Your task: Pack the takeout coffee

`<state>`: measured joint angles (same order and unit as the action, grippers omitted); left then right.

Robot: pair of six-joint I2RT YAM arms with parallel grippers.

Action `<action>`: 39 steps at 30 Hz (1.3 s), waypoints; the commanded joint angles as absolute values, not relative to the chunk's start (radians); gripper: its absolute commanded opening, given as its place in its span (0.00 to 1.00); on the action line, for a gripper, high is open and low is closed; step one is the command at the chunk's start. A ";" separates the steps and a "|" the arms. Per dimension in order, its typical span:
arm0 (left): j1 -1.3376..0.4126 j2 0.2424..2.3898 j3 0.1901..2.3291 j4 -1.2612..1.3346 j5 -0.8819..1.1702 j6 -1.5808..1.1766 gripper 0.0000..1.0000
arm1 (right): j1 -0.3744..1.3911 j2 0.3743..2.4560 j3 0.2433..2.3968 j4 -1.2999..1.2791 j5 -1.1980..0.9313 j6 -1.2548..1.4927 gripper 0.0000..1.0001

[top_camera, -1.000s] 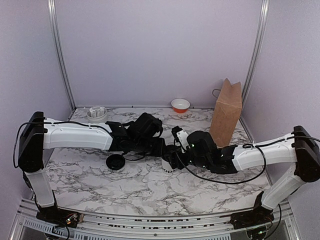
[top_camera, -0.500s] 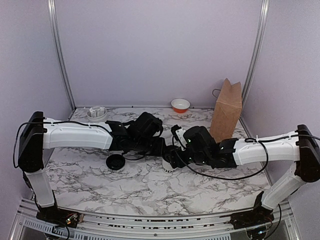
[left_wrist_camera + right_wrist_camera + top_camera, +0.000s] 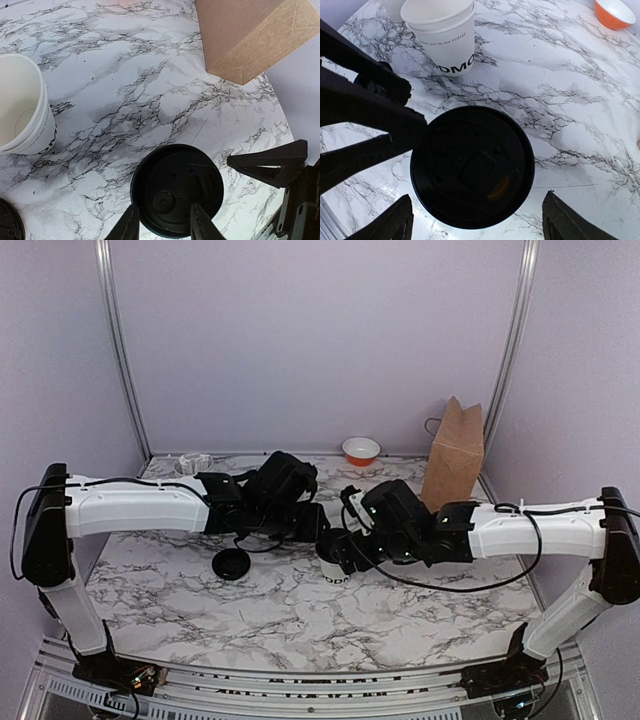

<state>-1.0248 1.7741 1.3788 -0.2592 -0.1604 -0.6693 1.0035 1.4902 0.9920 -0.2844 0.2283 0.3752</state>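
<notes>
The takeout coffee cup (image 3: 445,37), white with dark lettering low on its side, stands on the marble table under the two wrists (image 3: 336,574); it also shows at the left (image 3: 22,110). Its black round lid (image 3: 177,187) hangs above the table, face-on in the right wrist view (image 3: 472,167). My left gripper (image 3: 165,206) is shut on the lid's edge, its fingers (image 3: 370,117) reaching in from the left. My right gripper (image 3: 477,195) is open, with a fingertip on each side of the lid and clear of it.
A brown paper bag (image 3: 452,465) stands upright at the back right. An orange bowl (image 3: 361,450) sits by the back wall and a white holder (image 3: 193,464) at the back left. A second black lid (image 3: 231,563) lies on the table left of the cup.
The right gripper's jaws have spread wider around the lid. Both wrists have risen slightly, and the left arm has stretched further out.
</notes>
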 commanded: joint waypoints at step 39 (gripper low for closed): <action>-0.911 1.741 1.132 0.018 0.104 -0.878 0.31 | 0.660 1.390 0.795 -0.021 -0.313 0.626 0.31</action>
<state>-0.9184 1.7245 1.1366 -0.0055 0.0944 -0.8703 0.6735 1.3643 0.7891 -0.0692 -0.2863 0.6098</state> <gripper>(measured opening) 0.318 0.324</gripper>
